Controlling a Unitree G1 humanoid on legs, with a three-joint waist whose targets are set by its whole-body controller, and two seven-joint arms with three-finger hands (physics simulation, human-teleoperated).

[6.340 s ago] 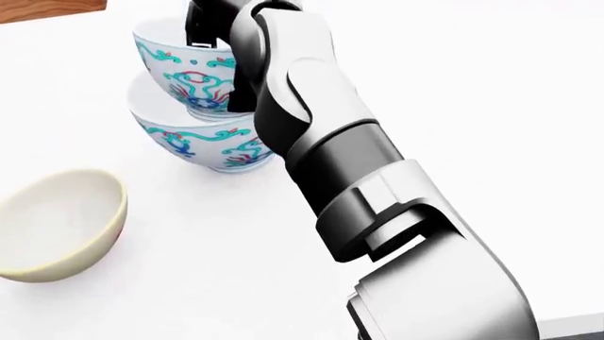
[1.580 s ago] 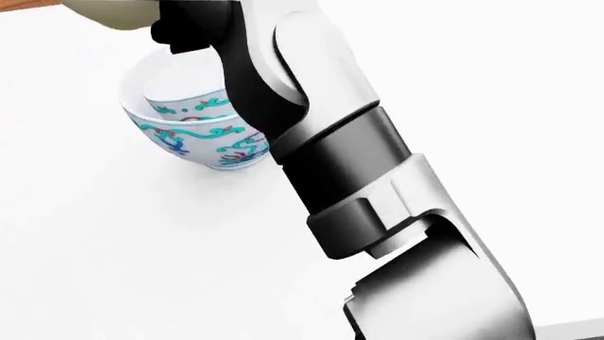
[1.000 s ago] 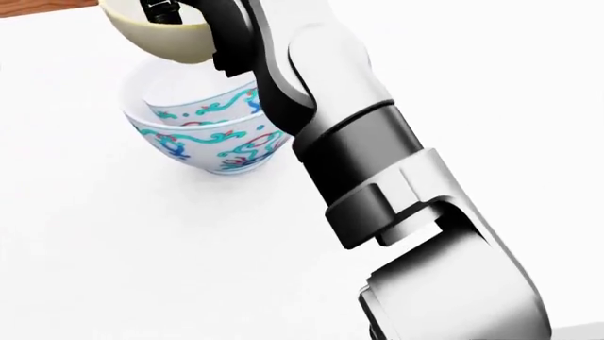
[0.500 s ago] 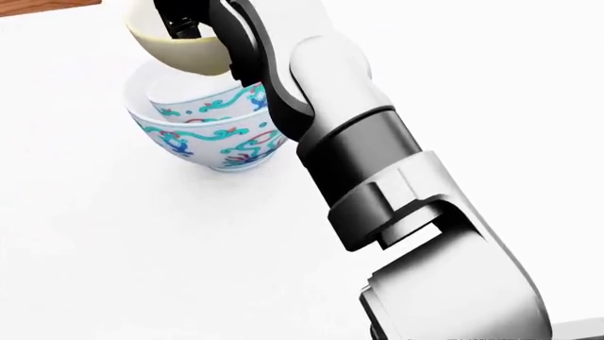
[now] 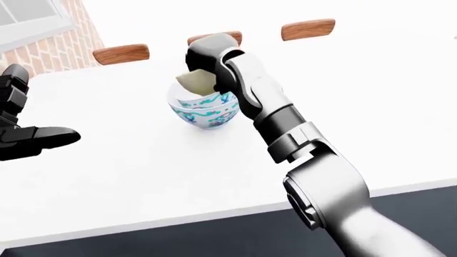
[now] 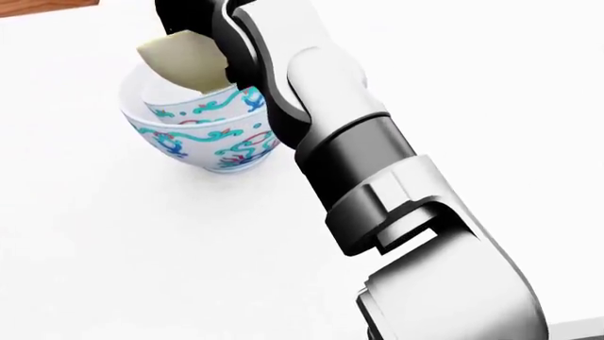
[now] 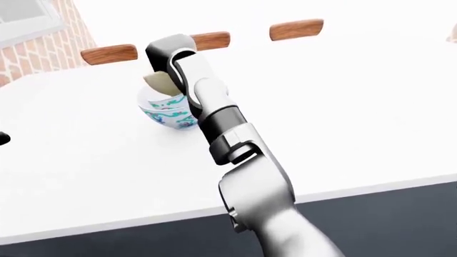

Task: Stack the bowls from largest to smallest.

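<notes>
Tipping the plain cream bowl (image 6: 184, 62) pinched in my right hand (image 6: 193, 21), I aim it into the two nested painted bowls (image 6: 203, 134) directly beneath; my left hand (image 5: 21, 134) waits spread.

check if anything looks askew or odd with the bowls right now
The cream bowl is tipped steeply on its side in the right hand, partly inside the smaller patterned bowl, not yet seated level. That bowl sits nested and upright in the larger patterned bowl. Nothing looks spilled or broken.
</notes>
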